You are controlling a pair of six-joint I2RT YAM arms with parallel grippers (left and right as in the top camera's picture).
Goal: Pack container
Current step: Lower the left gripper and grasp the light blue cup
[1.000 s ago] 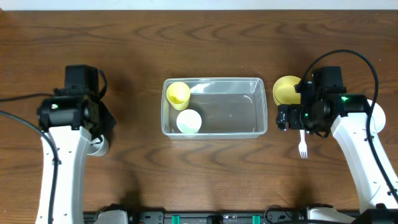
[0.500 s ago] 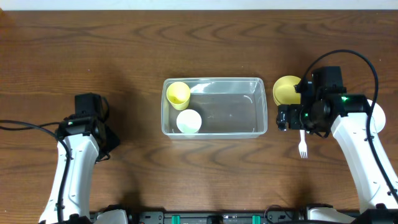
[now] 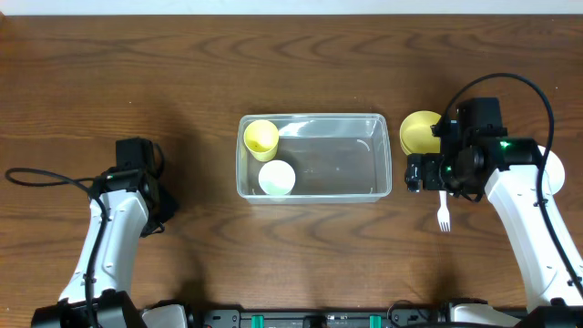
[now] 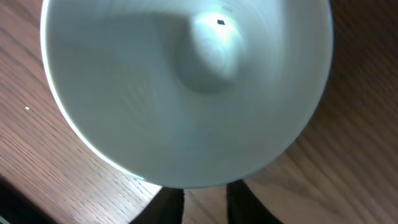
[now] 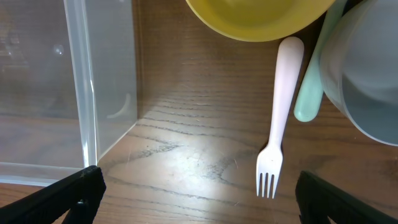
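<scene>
The clear container (image 3: 314, 189) stands at the table's middle with a yellow cup (image 3: 260, 138) and a white cup (image 3: 276, 178) inside. Its corner shows in the right wrist view (image 5: 87, 81). My left gripper (image 4: 205, 202) has two dark fingers close together with a narrow gap. Their tips are hidden under the rim of a white cup (image 4: 186, 87) that fills the left wrist view. Overhead, the left arm (image 3: 137, 187) hides that cup. My right gripper (image 5: 202, 199) is open and empty over bare wood, between the container and a white fork (image 5: 277, 124).
A yellow bowl (image 3: 419, 132) sits right of the container and also shows in the right wrist view (image 5: 255, 18). The fork lies below it overhead (image 3: 444, 214). A pale green utensil handle (image 5: 308, 93) and a pale bowl (image 5: 367, 81) lie beside the fork.
My left arm has swung toward the table's front. The white thing seen under it a second ago no longer shows overhead. The right arm has not moved.
</scene>
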